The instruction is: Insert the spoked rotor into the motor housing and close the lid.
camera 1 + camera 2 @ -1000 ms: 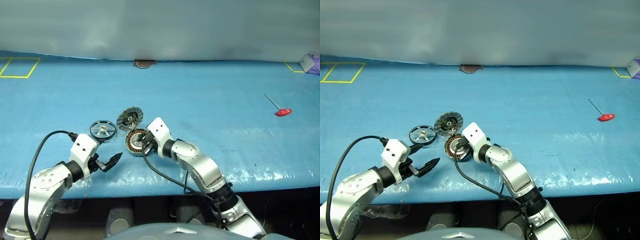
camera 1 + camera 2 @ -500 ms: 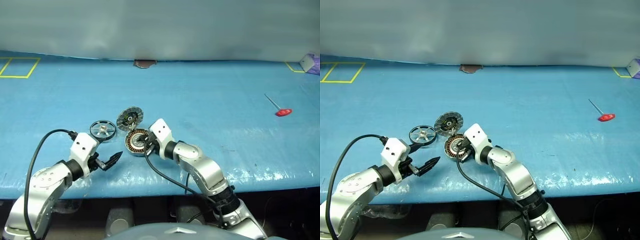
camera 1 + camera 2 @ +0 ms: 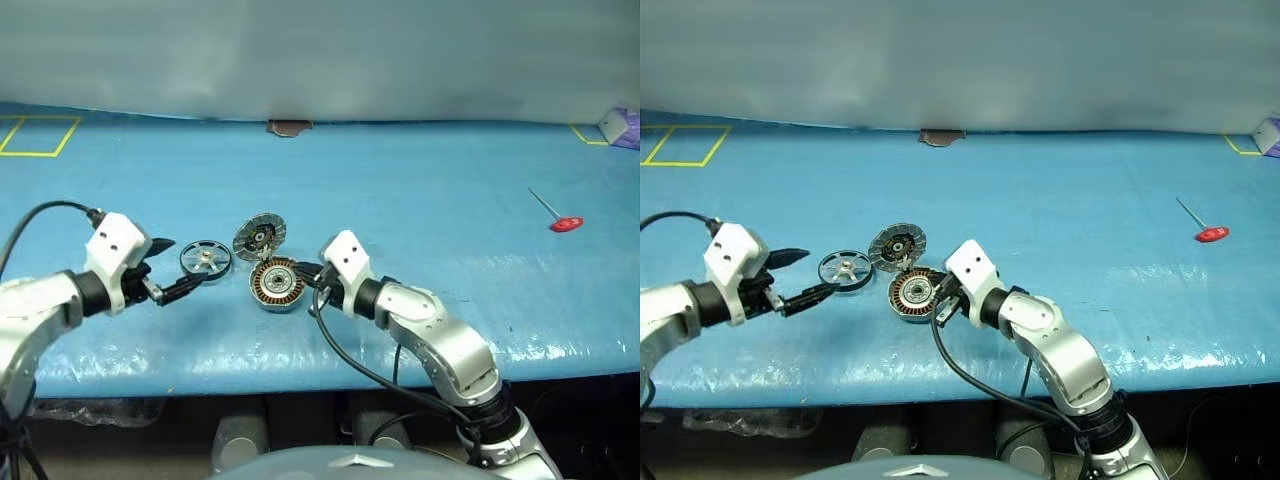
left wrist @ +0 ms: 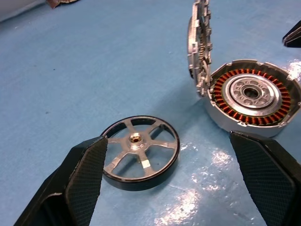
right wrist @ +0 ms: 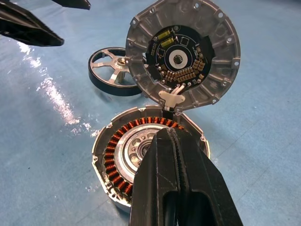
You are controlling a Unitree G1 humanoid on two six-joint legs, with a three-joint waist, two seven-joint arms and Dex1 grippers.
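Your left gripper (image 3: pixel 170 268) stands wide open, empty, at 9 o'clock of the spoked rotor (image 3: pixel 205 259). Your right gripper (image 3: pixel 309 278) is closed, empty, at 3 o'clock of the motor housing (image 3: pixel 276 284); the lid (image 3: pixel 259 236) stands upright.

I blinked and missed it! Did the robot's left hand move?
Yes. The left gripper rose and swung out to the left; its open fingers now point at the spoked rotor.
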